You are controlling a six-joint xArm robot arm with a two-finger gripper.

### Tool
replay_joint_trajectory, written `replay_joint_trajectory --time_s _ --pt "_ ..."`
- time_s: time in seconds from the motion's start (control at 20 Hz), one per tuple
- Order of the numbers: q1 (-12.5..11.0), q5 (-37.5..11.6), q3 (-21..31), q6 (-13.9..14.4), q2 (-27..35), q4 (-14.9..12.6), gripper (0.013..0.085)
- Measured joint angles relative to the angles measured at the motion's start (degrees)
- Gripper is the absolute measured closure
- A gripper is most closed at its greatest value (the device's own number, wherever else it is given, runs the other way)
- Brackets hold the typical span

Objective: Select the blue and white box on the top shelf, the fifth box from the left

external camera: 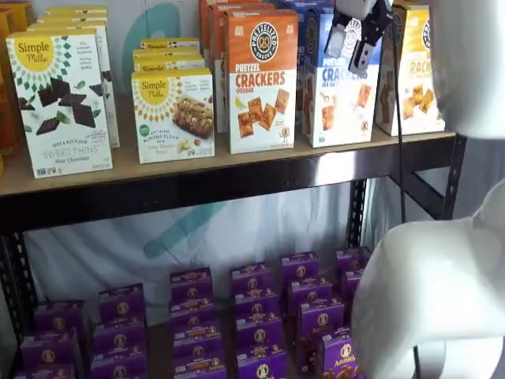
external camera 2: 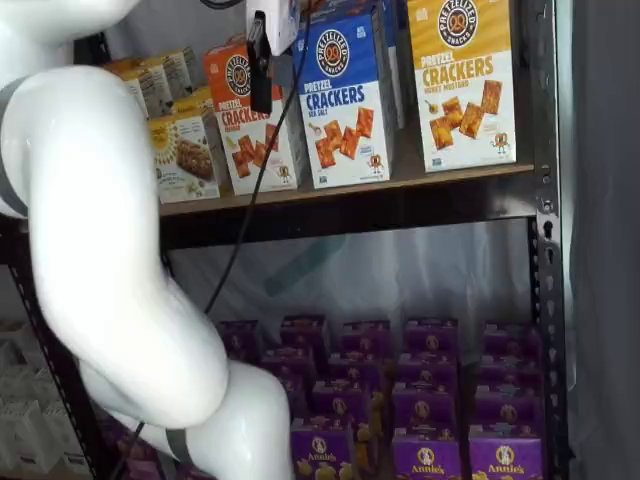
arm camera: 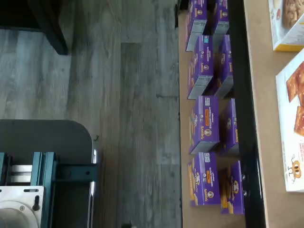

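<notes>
- The blue and white box (external camera: 339,87) stands upright on the top shelf (external camera: 237,162), its front reading "CRACKERS" over pictures of orange-brown crackers; in the other shelf view it shows too (external camera 2: 345,105), blue above and white below.
- Just beside it on one side stands an orange box (external camera: 262,79) of the same shape; on the other side stands a yellow box (external camera: 410,75) of the same shape; both sit on the same board, close to the blue and white one.
- The gripper (external camera: 355,35) hangs in front of the upper part of the blue and white box in a shelf view, white body above, two black fingers pointing down with a gap between them; the claw is spread and grips nothing; whether it touches the box front I cannot tell.
- In a shelf view only one black finger (external camera 2: 260,75) shows clearly, between the orange box and the blue and white box, with a cable (external camera 2: 250,200) trailing down beside it.
- The white arm (external camera 2: 110,250) fills much of one side of a shelf view.
- Purple boxes (external camera: 252,316) lie in rows on the lower level in both shelf views; the wrist view shows them too (arm camera: 204,123), beside a grey plank floor (arm camera: 133,118).
- Further along the top shelf stand white boxes with a yellow sunburst (external camera: 59,103).
</notes>
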Motion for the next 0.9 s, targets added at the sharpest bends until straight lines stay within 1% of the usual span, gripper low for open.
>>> replay_joint_trajectory --time_s 0.05,0.1,0.15,0.3,0.4,0.5,0.7,0.8,0.9 --pt "0.49 -0.64 0.31 0.14 -0.34 -0.83 0.0130" --pt "1.43 -1.64 0.89 0.44 -0.97 -2.23 0.0130" --pt "1.87 -1.95 1.18 0.64 -1.25 -2.86 0.0130" --pt "2.27 -2.15 1.81 0.95 -1.82 -3.22 0.0130" --pt "2.04 -2.72 2.45 0.96 -2.44 -2.59 0.0130" --pt "1.60 -4.51 3.52 0.81 -3.48 -1.74 0.0130" --pt "1.41 -8.53 4.69 0.45 -4.90 -1.94 0.0130" --pt "0.17 -9.16 4.21 0.01 -4.74 -0.29 0.0130" --pt "-1.51 -9.35 3.21 -0.49 -4.23 2.17 0.0130"
